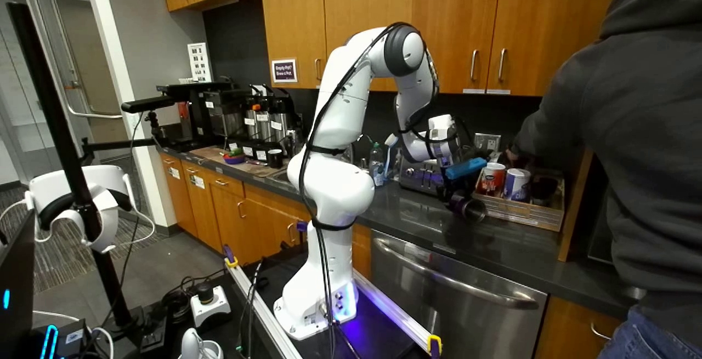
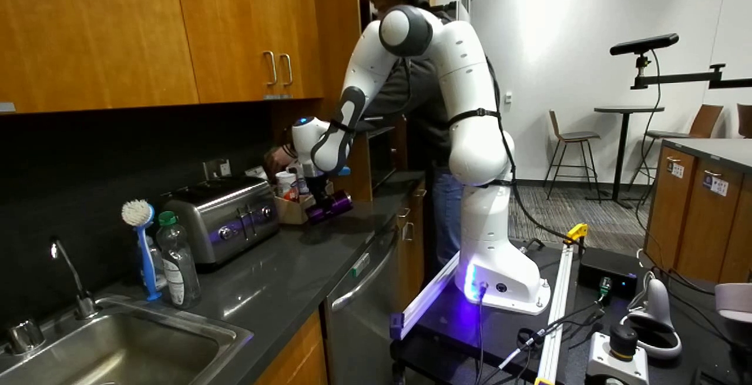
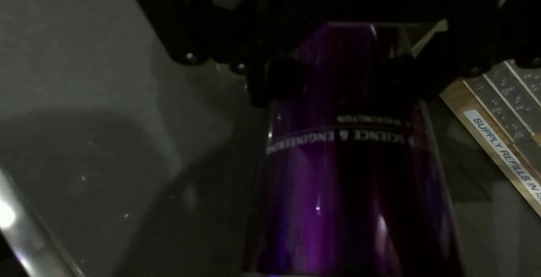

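Observation:
My gripper (image 3: 343,82) is shut on a shiny purple cup (image 3: 312,192) with white lettering. In the wrist view a dark finger presses on each side of it, near its far end. The cup also shows in both exterior views (image 1: 468,208) (image 2: 330,207), tipped on its side over the dark counter (image 1: 417,222). I cannot tell whether it touches the counter. Beside it stands a shallow wooden box (image 1: 521,214) holding a red-and-white canister (image 1: 492,178) and a blue-and-white canister (image 1: 516,185). The box's labelled edge (image 3: 503,154) shows in the wrist view.
A silver toaster (image 2: 235,214) stands behind the gripper against the wall. A bottle (image 2: 178,261), a blue brush (image 2: 145,250) and a sink (image 2: 135,344) lie farther along. A person (image 1: 647,129) reaches toward the box. Wooden cabinets (image 1: 455,24) hang above the counter.

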`<action>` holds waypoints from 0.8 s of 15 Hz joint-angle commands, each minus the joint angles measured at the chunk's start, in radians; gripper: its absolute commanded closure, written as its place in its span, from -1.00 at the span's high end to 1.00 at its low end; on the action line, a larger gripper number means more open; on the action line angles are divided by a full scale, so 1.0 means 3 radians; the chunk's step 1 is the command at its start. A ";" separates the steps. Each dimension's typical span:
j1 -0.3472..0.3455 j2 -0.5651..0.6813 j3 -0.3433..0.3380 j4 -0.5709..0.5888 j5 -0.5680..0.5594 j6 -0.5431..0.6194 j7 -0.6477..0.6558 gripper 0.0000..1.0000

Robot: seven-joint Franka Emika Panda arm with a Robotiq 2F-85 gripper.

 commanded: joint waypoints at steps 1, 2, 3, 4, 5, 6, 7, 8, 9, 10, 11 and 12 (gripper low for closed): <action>0.0106 -0.0207 -0.0083 -0.0114 -0.0531 -0.0161 0.0488 0.15; 0.0114 -0.0226 -0.0079 -0.0112 -0.0688 -0.0231 0.0634 0.15; 0.0104 -0.0244 -0.0051 -0.0120 -0.0800 -0.0295 0.0733 0.15; 0.0098 -0.0254 -0.0029 -0.0120 -0.0892 -0.0349 0.0821 0.15; 0.0094 -0.0268 -0.0008 -0.0126 -0.0961 -0.0407 0.0889 0.15; 0.0091 -0.0282 0.0010 -0.0137 -0.1022 -0.0457 0.0944 0.15; 0.0089 -0.0290 0.0025 -0.0141 -0.1067 -0.0500 0.0986 0.15; 0.0088 -0.0298 0.0041 -0.0146 -0.1106 -0.0548 0.1026 0.15; 0.0089 -0.0302 0.0052 -0.0146 -0.1158 -0.0597 0.1074 0.15; 0.0088 -0.0303 0.0066 -0.0144 -0.1195 -0.0640 0.1103 0.15; 0.0087 -0.0308 0.0080 -0.0146 -0.1221 -0.0683 0.1130 0.15; 0.0089 -0.0312 0.0090 -0.0149 -0.1262 -0.0721 0.1160 0.15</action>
